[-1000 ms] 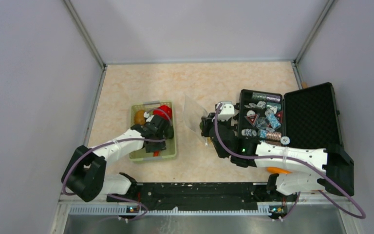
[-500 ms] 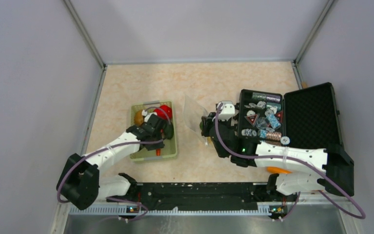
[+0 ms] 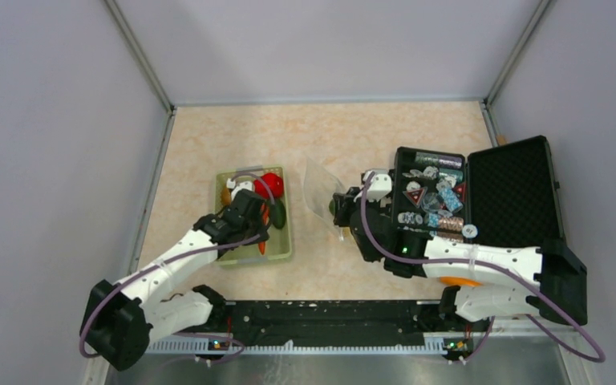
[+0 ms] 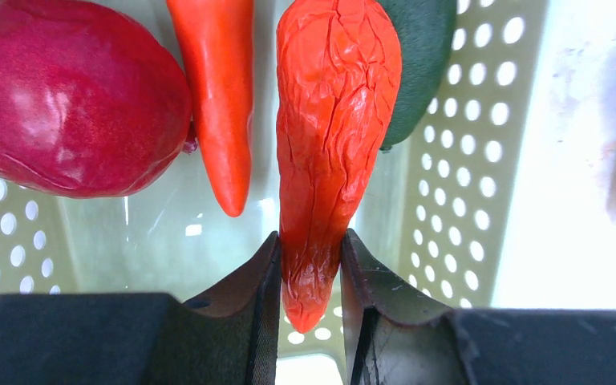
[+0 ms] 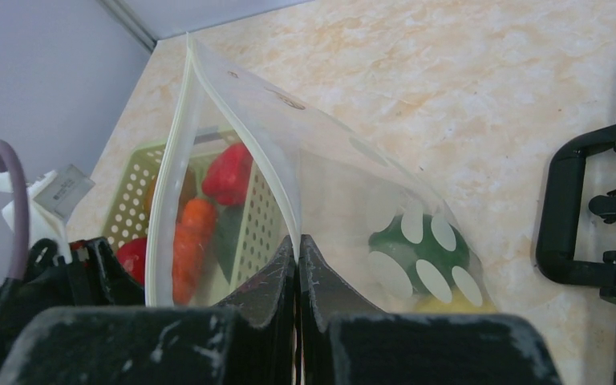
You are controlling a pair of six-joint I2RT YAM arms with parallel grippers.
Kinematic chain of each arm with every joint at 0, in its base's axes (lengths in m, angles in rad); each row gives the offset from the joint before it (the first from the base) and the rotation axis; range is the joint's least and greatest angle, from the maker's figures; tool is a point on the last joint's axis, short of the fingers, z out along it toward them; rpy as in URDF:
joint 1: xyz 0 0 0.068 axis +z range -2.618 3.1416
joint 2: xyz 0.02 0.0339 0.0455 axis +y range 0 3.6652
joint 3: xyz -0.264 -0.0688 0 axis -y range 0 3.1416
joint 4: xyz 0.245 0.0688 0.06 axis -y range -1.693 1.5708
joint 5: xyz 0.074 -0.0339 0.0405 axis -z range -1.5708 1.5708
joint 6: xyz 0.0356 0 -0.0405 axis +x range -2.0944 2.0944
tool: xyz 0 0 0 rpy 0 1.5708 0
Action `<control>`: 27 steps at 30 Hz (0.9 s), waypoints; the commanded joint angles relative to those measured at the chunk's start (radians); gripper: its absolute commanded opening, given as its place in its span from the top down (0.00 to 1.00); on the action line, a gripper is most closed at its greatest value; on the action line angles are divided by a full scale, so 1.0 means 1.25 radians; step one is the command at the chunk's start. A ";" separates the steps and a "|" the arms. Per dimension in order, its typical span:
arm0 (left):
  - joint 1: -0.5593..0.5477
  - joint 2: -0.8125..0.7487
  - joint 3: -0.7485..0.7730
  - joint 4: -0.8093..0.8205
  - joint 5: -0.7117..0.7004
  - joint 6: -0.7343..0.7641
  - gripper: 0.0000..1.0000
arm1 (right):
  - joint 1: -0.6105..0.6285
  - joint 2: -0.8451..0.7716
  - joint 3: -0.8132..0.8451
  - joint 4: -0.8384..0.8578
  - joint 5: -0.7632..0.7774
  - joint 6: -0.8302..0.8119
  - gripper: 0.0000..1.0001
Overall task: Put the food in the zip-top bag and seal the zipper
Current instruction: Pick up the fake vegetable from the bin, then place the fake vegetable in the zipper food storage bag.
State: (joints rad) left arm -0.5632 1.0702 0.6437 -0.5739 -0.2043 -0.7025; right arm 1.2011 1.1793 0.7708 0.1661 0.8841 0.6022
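Observation:
My left gripper (image 4: 310, 257) is shut on the thin end of a wrinkled orange-red carrot (image 4: 333, 120) over the pale green basket (image 4: 465, 160). A smooth carrot (image 4: 220, 88), a red round piece (image 4: 72, 96) and a dark green piece (image 4: 421, 64) lie in the basket. In the top view the left gripper (image 3: 249, 212) is over the basket (image 3: 281, 250). My right gripper (image 5: 297, 249) is shut on the rim of the clear dotted zip-top bag (image 5: 345, 192), holding its mouth open; the whitish zipper (image 5: 168, 160) frames it. A green piece (image 5: 421, 249) and a yellow piece (image 5: 449, 303) lie in the bag.
An open black case (image 3: 513, 188) with shiny packets (image 3: 433, 196) stands right of the bag (image 3: 321, 188). Its handle (image 5: 565, 208) shows in the right wrist view. The basket shows through the bag (image 5: 132, 192). Grey walls ring the beige table (image 3: 329, 128).
The left arm has raised its gripper a little over the basket. The right gripper and bag have barely moved.

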 commanded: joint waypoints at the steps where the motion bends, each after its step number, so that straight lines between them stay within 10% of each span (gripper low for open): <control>1: 0.003 -0.061 -0.004 0.047 0.007 0.012 1.00 | -0.011 -0.024 -0.009 0.045 -0.004 0.017 1.00; 27: 0.004 -0.236 0.139 0.041 0.395 0.150 1.00 | -0.025 0.077 0.043 0.014 -0.051 0.015 1.00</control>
State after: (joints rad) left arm -0.5632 0.7933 0.7696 -0.5186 0.1444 -0.5797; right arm 1.1801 1.2610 0.7750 0.1738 0.8326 0.6136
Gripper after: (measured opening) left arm 0.306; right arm 0.003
